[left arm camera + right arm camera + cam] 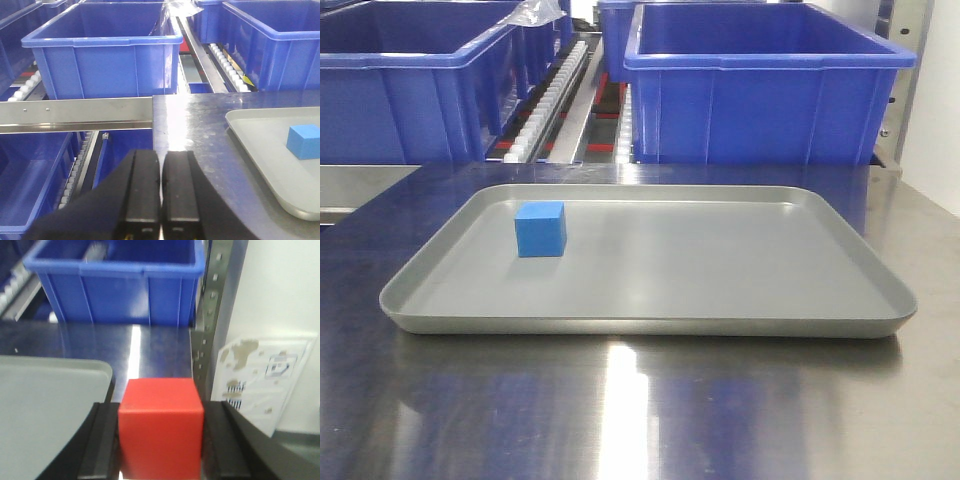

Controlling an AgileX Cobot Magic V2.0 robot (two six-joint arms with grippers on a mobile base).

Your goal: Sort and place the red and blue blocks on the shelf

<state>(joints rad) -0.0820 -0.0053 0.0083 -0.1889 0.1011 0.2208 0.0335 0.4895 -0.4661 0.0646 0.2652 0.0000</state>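
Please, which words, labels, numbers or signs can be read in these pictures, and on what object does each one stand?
No text can be read anywhere.
White sheet at the right of the right wrist view: printed marks, too blurred to read.
Red block, blue block, blue bins, tray: no writing visible.

The red block (pixel 161 427) is cut off below by the right wrist view's edge, and its flanks are covered by the fingers (pixel 102 440). The blue block (pixel 302 142) is clipped by the right edge of the left wrist view. The print on the wall sheet (pixel 260 382) is blurred beyond reading.
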